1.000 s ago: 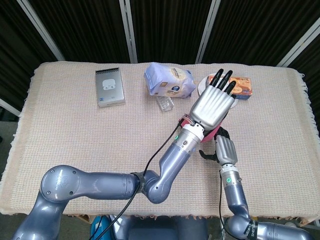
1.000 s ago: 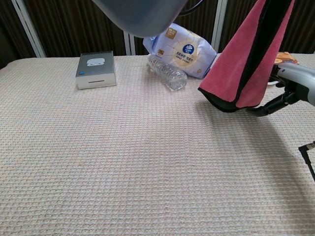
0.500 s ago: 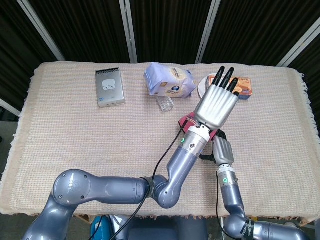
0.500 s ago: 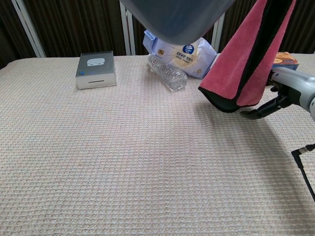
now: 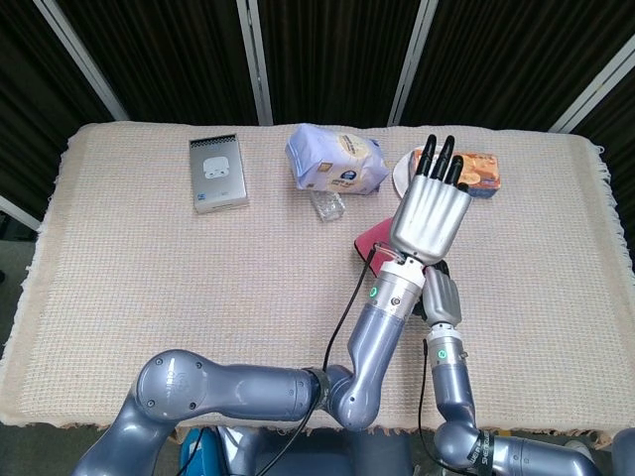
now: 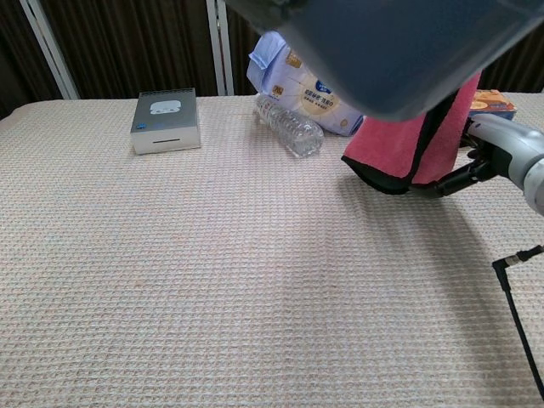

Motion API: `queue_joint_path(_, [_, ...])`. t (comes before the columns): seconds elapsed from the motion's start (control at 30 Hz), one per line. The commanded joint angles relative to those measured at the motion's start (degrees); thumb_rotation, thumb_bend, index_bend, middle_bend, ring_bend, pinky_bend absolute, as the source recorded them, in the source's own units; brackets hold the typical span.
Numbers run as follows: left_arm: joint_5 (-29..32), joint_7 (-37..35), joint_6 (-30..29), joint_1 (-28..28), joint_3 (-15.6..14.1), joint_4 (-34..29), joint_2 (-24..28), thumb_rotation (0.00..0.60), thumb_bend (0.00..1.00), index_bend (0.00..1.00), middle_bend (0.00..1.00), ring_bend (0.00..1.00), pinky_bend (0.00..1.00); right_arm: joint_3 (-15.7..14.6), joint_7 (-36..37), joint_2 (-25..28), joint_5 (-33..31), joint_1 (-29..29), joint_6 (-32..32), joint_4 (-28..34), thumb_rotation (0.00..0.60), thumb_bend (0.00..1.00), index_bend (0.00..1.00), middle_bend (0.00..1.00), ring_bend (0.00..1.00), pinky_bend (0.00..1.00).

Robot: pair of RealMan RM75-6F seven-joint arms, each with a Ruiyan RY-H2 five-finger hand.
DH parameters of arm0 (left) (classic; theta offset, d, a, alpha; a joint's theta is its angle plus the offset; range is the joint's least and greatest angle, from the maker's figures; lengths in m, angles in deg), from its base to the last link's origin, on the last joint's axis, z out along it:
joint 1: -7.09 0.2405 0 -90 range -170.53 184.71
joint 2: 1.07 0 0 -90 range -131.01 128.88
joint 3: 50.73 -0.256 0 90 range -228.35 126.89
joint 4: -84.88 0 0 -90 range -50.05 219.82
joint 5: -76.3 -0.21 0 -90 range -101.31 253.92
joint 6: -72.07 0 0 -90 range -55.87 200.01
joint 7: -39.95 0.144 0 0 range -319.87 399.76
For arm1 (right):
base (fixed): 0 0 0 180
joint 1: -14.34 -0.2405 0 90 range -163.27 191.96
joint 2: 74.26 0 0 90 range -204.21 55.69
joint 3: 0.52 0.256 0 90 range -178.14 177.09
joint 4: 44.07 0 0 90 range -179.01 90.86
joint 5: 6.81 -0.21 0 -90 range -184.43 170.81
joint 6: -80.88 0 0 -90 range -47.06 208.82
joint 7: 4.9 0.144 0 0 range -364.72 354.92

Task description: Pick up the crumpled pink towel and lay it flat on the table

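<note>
You are holding the towel (image 6: pixel 399 149) up off the table (image 6: pixel 212 280), hanging just right of the bottle (image 6: pixel 291 127), so the pick-up looks done and the spreading is all still ahead of you. It is draping in a folded wedge, its lowest corner hanging just above the cloth, not yet flat anywhere. Your left hand (image 5: pixel 430 210) is sitting above it with the fingers stretched straight; whether it is pinching the towel underneath I cannot tell. Your right hand (image 5: pixel 443 297) is lying low, right of the bottle and close against the hanging fold, and its grip is hidden too.

The towel is looking soft and plush, pink with a dark edge or lining, limp enough to flop wherever you are letting it go. The table cover is a coarse waffle weave, beige, likely grippy. The bottle is clear, ribbed plastic, lying on its side
</note>
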Motion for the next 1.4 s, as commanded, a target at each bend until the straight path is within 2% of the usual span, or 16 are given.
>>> queue_joint_path(0.03, [0.0, 1.6, -0.9, -1.0, 0.4, 1.3, -0.7, 0.6, 0.65, 0.61, 0.19, 0.0, 0.02, 0.1, 0.1, 0.0, -0.1, 0.1, 0.1, 0.0, 0.6, 0.26, 0.0, 0.0, 0.0, 0.0])
queue_joint_path(0.4, [-1.0, 6.2, -2.2, -1.4, 0.1, 5.4, -0.4, 0.6, 0.66, 0.61, 0.19, 0.0, 0.02, 0.1, 0.7, 1.2, -1.1, 0.4, 1.8, 0.7, 0.6, 0.26, 0.0, 0.0, 0.0, 0.0])
queue_joint_path(0.6, [0.7, 7.7, -2.8, -1.7, 1.9, 5.3, -1.3, 0.6, 0.68, 0.61, 0.19, 0.0, 0.02, 0.0, 0.5, 0.9, -1.2, 0.2, 1.9, 0.8, 0.6, 0.26, 0.0, 0.0, 0.0, 0.0])
queue_joint_path(0.83, [0.5, 7.2, -2.6, -3.6, 3.5, 4.6, -3.2, 0.6, 0.68, 0.61, 0.19, 0.0, 0.02, 0.3, 0.8, 0.1, -1.6, 0.1, 1.4, 0.8, 0.6, 0.26, 0.0, 0.0, 0.0, 0.0])
queue_joint_path(1.23, [-2.0, 5.3, -1.4, -7.5, 5.1, 9.8, -5.9, 0.6, 0.68, 0.61, 0.18, 0.0, 0.02, 0.6, 1.5, -0.1, -1.9, 0.3, 1.5, 0.9, 0.6, 0.26, 0.0, 0.0, 0.0, 0.0])
queue_joint_path(1.4, [-1.4, 4.8, -1.4, -7.4, 5.7, 9.4, -6.8, 0.6, 0.68, 0.61, 0.18, 0.0, 0.02, 1.6, 2.7, -0.1, -1.8, 0.3, 1.4, 0.4, 0.6, 0.26, 0.0, 0.0, 0.0, 0.0])
